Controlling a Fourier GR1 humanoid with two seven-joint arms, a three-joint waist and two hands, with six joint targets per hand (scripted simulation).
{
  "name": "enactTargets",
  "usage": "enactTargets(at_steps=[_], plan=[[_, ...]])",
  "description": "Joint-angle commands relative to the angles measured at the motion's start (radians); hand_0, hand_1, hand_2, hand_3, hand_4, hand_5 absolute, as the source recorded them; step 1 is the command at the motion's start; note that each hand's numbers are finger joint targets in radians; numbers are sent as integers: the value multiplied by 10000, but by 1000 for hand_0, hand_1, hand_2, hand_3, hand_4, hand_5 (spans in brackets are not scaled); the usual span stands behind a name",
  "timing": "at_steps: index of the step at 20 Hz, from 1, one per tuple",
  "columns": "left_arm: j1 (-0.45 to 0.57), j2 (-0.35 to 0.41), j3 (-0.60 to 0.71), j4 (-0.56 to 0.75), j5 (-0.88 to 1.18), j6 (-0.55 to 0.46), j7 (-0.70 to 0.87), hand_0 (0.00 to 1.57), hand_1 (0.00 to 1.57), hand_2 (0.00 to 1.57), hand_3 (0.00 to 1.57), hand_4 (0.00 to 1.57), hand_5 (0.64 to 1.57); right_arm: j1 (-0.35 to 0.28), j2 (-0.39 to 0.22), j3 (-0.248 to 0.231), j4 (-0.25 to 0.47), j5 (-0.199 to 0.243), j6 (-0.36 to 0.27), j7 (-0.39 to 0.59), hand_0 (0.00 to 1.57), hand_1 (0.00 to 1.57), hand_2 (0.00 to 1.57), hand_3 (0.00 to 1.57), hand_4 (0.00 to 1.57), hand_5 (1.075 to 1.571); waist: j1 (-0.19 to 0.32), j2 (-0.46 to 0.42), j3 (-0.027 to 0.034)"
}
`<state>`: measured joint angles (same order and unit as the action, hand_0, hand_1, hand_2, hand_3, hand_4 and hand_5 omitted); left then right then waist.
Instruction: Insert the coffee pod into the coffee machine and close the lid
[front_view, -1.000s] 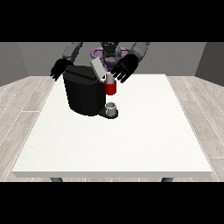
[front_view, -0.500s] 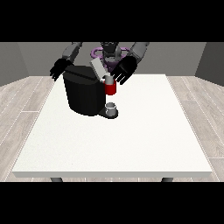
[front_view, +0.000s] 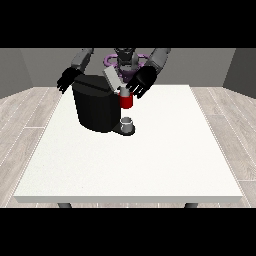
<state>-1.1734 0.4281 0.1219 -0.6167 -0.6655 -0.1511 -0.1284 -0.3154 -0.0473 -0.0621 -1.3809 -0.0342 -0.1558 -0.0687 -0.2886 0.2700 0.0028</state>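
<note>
I'm seeing the hand at the view's left (front_view: 66, 80) hanging relaxed behind the boxy black coffee machine (front_view: 96, 106); its grey lid (front_view: 112, 79) is standing raised. The hand at the view's right (front_view: 140, 83), fingers spread, is hovering over the red brew head (front_view: 126, 101). The small grey pod is at the top of the brew head.

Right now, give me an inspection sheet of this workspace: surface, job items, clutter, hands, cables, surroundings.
Surface: white table, mostly bare.
Job's things: black coffee machine at the far left part of the table, grey lid tilted up; red part at its front, small grey pod on top of it; small grey cup on its base below.
Clutter: nothing seen.
Hands: hand at the view's right by the lid, fingers spread; hand at the view's left behind the machine, fingers relaxed, holding nothing.
Cables: nothing seen.
Surroundings: wood floor, grey walls.
</note>
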Motion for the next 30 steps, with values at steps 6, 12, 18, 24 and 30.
enactTargets(at_steps=[6,12,18,24,30], plan=[[117,-61,-181,-13,-310,158,-157,1066,1066,1116,945,380,1571,52,289,90,98,0,-296,-241,0,0,0,0,477,1571,230,-7,-25],[-182,452,-111,168,-430,-141,-301,1066,1066,1115,928,371,1571,-13,87,308,-176,144,-113,46,0,0,0,0,465,1571,-13,58,-27],[149,447,-548,362,-916,-195,-565,0,0,0,0,0,1571,-23,92,416,-432,217,-235,534,0,0,0,0,375,1571,-275,93,-30],[-184,408,-693,62,-1026,-875,-272,0,0,0,0,0,1571,-80,92,-121,422,9,-290,-443,0,0,0,0,387,1571,258,-143,-23],[-16,123,-473,37,-836,-986,-130,0,0,0,0,0,1571,158,301,4,393,33,-465,-159,0,0,0,0,363,1571,386,-729,-25]])
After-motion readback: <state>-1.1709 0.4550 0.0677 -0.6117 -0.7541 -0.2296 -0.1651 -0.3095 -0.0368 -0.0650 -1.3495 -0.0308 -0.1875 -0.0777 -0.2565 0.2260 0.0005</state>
